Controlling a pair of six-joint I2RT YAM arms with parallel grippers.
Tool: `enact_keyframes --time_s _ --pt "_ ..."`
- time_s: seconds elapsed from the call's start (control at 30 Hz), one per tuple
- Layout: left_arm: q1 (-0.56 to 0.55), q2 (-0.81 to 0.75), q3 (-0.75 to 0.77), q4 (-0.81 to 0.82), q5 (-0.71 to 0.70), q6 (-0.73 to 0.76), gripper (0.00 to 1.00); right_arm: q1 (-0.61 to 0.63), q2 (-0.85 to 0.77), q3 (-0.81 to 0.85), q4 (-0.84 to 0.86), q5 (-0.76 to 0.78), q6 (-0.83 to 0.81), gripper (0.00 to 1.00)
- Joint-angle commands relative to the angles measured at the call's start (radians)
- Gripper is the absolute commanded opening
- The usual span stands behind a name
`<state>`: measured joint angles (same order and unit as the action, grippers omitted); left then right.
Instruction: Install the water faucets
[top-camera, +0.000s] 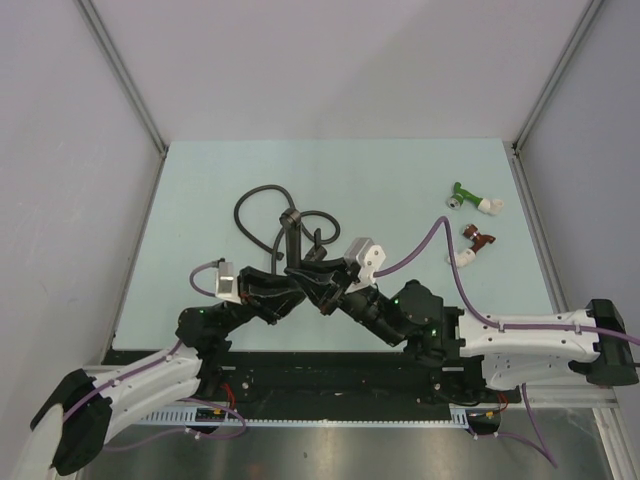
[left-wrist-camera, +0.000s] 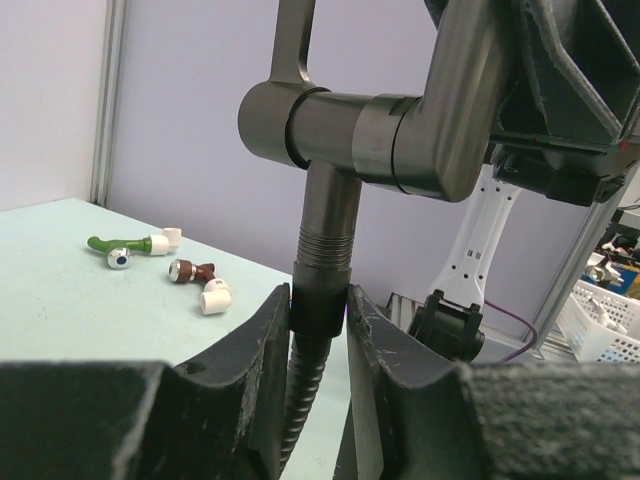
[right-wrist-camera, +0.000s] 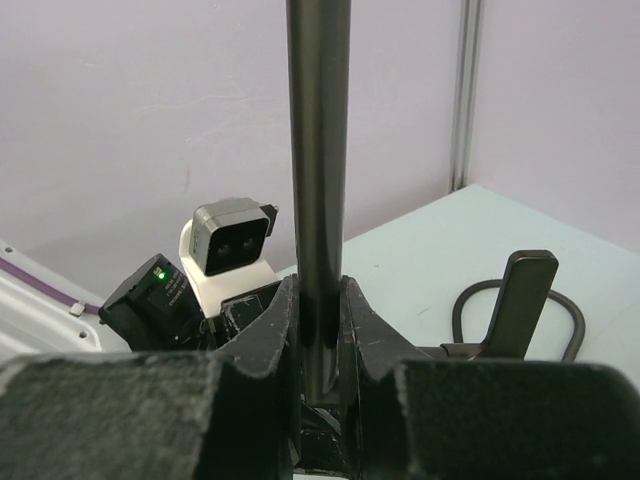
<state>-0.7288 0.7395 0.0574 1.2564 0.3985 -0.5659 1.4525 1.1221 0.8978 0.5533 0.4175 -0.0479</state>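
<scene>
Just below the faucet's (left-wrist-camera: 330, 125) threaded stem, the left gripper (left-wrist-camera: 320, 305) clamps the black hose's (left-wrist-camera: 300, 400) collar while the right gripper (right-wrist-camera: 320, 300) clamps the faucet's slim arm, holding it aloft — threads show bare, so the joint seems unfinished — and the green fitting (left-wrist-camera: 125, 245) and dark-red fitting (left-wrist-camera: 193, 271) lie well off from the faucet, seemingly unused.

Pale green table (top-camera: 200, 200): black hose (top-camera: 239, 208) coiled just far of centre. Green fitting (top-camera: 470, 197) far right; dark-red fitting (top-camera: 478, 240) nearer (both white-ended, apart).
</scene>
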Motion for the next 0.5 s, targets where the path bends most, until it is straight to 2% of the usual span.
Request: enact_keyframes --time_s 0.0,0.17,0.47 --pt "-0.011 -0.026 0.007 0.471 -0.089 0.038 0.31 0.058 0.039 0.003 0.057 0.079 0.020 0.00" --pt "-0.018 -0.019 0.005 0.471 -0.087 0.047 0.31 0.080 0.061 0.003 0.105 0.156 0.033 0.00" --pt "-0.030 0.006 0.015 0.471 -0.069 0.073 0.33 0.095 0.061 -0.002 0.171 0.188 0.036 0.00"
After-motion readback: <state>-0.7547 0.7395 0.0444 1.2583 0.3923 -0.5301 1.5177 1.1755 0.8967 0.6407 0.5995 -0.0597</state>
